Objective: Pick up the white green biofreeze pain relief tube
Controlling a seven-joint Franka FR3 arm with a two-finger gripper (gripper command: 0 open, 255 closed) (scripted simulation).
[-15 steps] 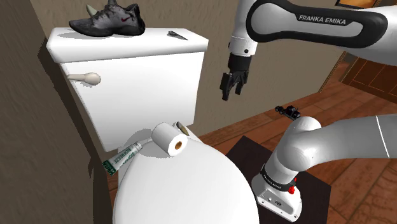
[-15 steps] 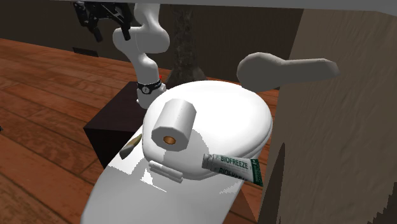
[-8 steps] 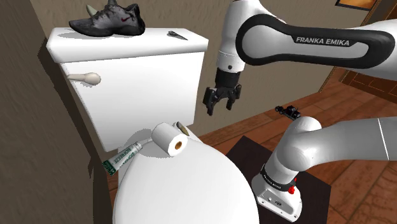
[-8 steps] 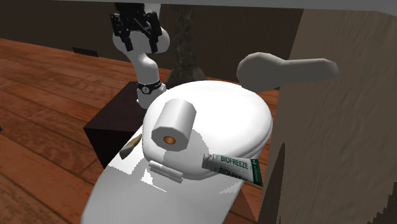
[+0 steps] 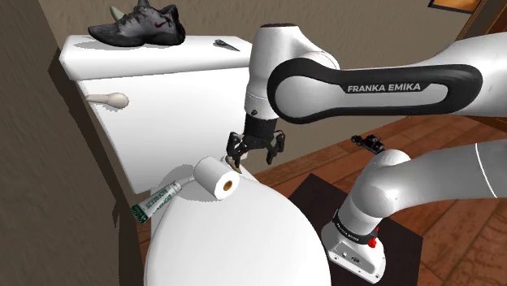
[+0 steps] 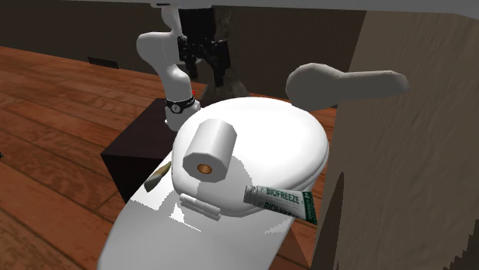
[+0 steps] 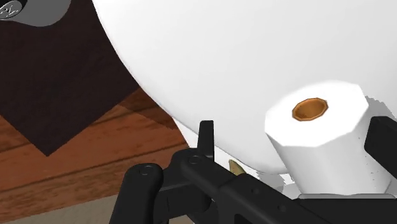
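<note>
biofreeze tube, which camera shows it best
The second exterior view: the tube lies side-on at the hinge end of the toilet lid, its BIOFREEZE print readable. The shoulder view shows it slanted beside the paper roll, with print too small to read. The wrist view looks at the roll and lid.

Tube (image 5: 157,201) by TP roll (image 5: 218,177), both on toilet (image 5: 244,240).

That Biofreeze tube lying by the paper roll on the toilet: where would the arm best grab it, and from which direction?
Probably the middle of the tube, with the gripper coming straight down and closing across its narrow width. It lies flat, with the roll at one end and the tank close behind, so a sideways approach looks cramped.
</note>
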